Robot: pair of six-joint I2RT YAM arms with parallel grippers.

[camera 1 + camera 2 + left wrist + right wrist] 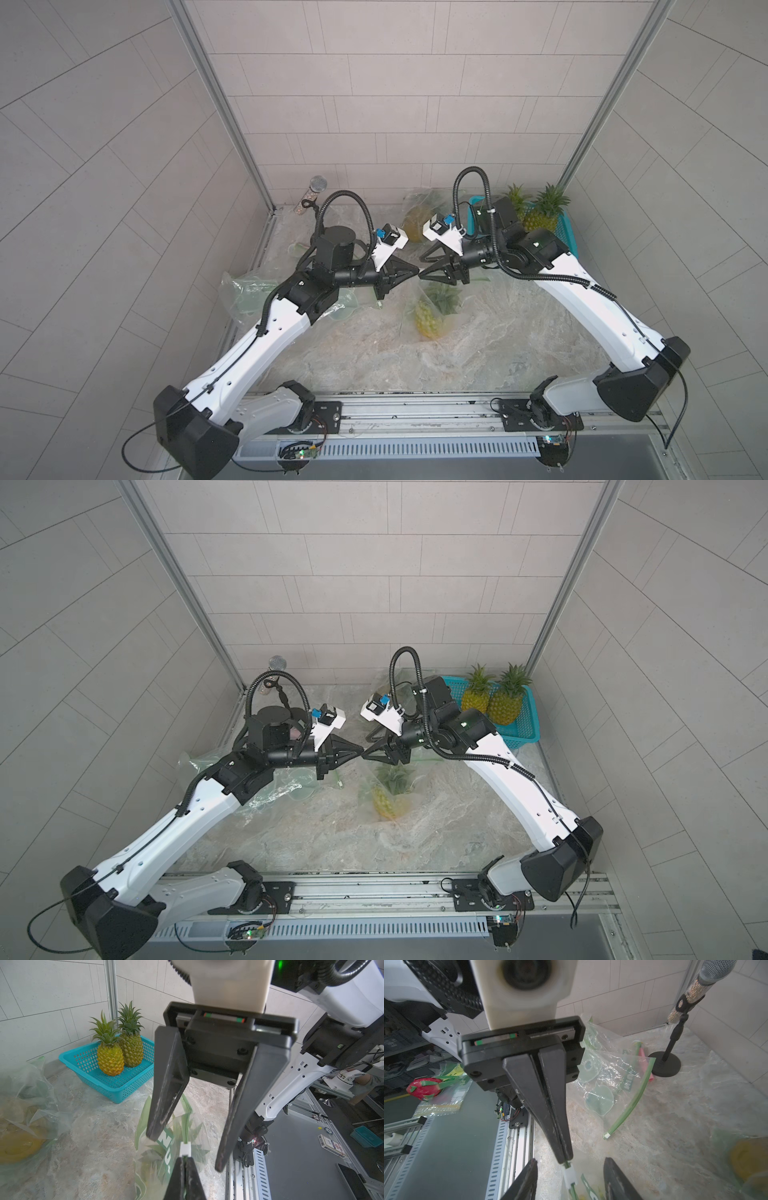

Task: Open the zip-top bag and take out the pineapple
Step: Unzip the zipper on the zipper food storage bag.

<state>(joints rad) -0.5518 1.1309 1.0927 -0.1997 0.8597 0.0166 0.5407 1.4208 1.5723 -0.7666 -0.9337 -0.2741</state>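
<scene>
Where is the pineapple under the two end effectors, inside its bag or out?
Inside: the pineapple shows through the clear zip-top bag, whose top edge the left end effector pinches.

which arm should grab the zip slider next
Probably right: the right gripper is open with the white slider between its jaws, ready to close and pull. The left gripper is shut on the edge of the zip-top bag, anchoring it.

Both top views look steeply down from high over the front edge, covering the whole surface (374,357). The wrist views sit close behind the left end effector (184,1162) and right end effector (570,1160), facing each other, sharing the bag (158,1163) and slider (185,1148).
</scene>
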